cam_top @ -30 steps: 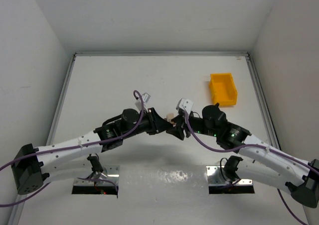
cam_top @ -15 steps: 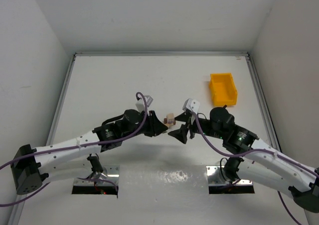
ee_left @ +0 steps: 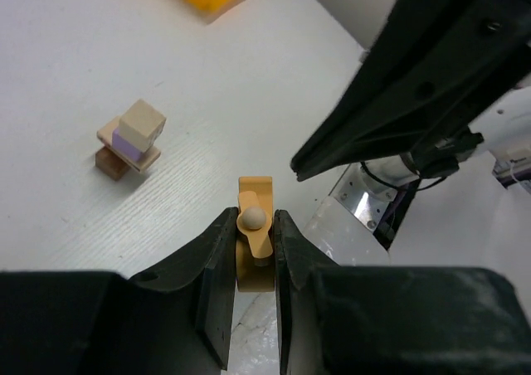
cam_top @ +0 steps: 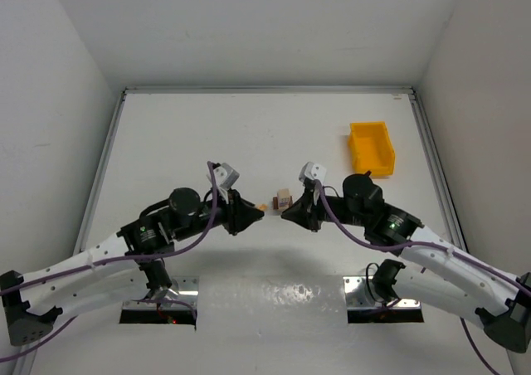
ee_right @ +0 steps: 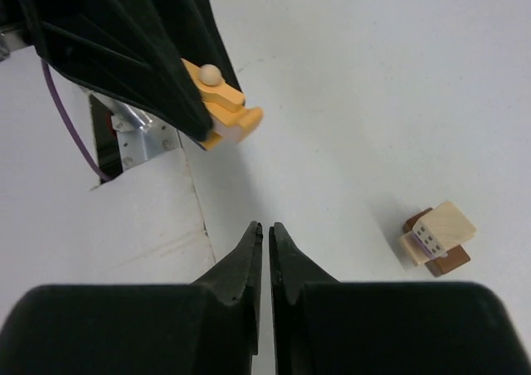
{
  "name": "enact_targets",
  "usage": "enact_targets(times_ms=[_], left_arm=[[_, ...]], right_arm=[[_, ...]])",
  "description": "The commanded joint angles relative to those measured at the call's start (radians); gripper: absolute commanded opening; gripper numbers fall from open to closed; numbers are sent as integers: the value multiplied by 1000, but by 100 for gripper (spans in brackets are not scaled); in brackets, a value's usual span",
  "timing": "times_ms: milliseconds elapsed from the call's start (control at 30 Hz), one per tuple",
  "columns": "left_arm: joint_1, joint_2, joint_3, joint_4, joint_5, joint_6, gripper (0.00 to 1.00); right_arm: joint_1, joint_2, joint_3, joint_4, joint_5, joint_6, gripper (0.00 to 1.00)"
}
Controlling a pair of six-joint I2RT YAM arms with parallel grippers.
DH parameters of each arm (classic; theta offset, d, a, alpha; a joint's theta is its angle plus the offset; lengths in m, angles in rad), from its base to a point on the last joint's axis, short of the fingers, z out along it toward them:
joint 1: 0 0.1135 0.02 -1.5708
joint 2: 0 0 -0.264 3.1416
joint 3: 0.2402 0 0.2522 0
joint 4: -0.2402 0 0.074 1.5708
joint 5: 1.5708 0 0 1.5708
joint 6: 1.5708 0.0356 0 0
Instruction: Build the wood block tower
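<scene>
Left gripper [cam_top: 249, 215]: clamped on an orange knobbed block [ee_left: 255, 194], probably the next piece to add.
Wood block tower [cam_top: 283, 199]: small stack in the middle, between both grippers.
Right gripper [cam_top: 289, 213]: fingers together, empty, just right of the tower.

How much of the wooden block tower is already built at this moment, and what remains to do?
Done: a short stack stands on the table, with a dark brown block at the bottom and a light cube on top. In hand: the left gripper clamps a yellowish piece with a round knob, off to one side of the stack. The right gripper is shut and empty. Left to do: probably setting that piece on the stack.
</scene>
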Motion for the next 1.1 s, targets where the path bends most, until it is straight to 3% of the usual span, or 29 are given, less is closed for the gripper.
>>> enact_targets(times_ms=[0, 133, 200, 600, 1067], left_arm=[[-10, -63, -1, 5, 70, 94, 0], [-10, -117, 3, -16, 142, 128, 0], [-10, -127, 9, -29, 178, 143, 0], [-10, -80, 84, -32, 404, 248, 0], [-10, -34, 110, 48, 435, 266, 0]], right_arm=[[-25, -7, 40, 100, -98, 41, 7], [-45, 1, 45, 168, -263, 40, 38], [-45, 10, 49, 211, -331, 49, 44], [-45, 42, 155, 165, -499, -2, 50], [-43, 106, 177, 70, -517, -31, 43]])
